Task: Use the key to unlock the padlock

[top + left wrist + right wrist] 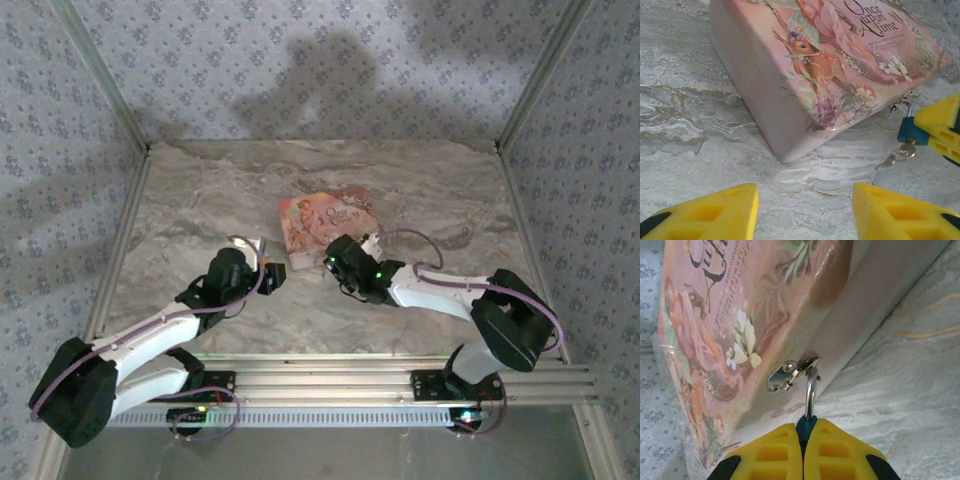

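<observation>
The padlock (805,425) is a tiny dark blue body whose silver shackle (811,390) hangs through the hasp (786,375) on the pink picture-printed box (730,315). My right gripper (804,436) is shut on the padlock's body. In the left wrist view the padlock (910,133) sits between the right gripper's yellow fingers (939,120), and a small metal key (906,149) sticks out below it; I cannot tell how deep it sits. My left gripper (805,200) is open and holds nothing, low over the table just short of the box's near corner (790,155).
The box (325,225) lies mid-table on the marble-patterned top (200,200). Both grippers are apart, close to its near edge, the left gripper (270,275) and the right gripper (335,258). Metal frame posts and patterned walls border the table.
</observation>
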Action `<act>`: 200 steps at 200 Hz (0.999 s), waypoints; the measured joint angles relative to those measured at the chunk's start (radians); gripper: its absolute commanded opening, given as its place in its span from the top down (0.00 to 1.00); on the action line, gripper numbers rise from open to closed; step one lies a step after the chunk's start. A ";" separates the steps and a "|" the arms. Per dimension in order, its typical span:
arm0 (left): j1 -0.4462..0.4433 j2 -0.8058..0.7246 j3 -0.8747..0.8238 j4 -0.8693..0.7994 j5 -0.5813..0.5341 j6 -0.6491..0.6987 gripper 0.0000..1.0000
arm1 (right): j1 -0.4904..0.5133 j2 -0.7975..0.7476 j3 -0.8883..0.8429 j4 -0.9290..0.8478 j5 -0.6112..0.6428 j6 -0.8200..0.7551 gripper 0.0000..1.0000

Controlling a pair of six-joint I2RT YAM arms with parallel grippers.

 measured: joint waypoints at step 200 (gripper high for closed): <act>0.000 -0.051 -0.011 -0.052 0.007 0.001 0.45 | -0.150 0.012 -0.099 0.154 -0.267 -0.161 1.00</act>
